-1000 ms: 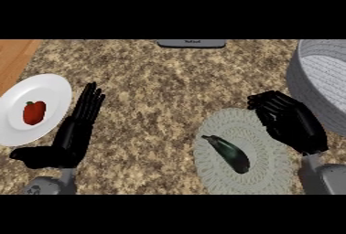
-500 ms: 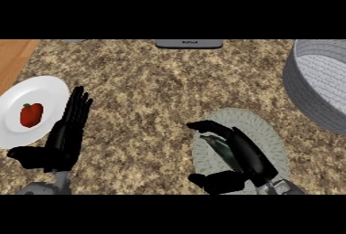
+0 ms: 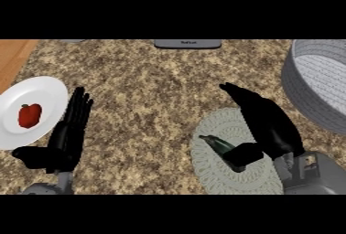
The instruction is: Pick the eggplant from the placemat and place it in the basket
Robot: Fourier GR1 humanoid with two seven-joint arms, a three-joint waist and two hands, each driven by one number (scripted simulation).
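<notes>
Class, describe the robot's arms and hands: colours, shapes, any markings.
Both hands are plain black, with long slim fingers and a thicker thumb: the left hand and the right hand. Each joins a grey, blocky forearm; the right forearm shows more than the left forearm. No cables show.

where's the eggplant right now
In the head view the eggplant lies on the placemat at lower right, partly hidden by the right hand, with the basket farther right.

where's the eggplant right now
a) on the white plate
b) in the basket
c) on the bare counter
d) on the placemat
d: the eggplant lies on the placemat, one end hidden under the right hand.
</notes>
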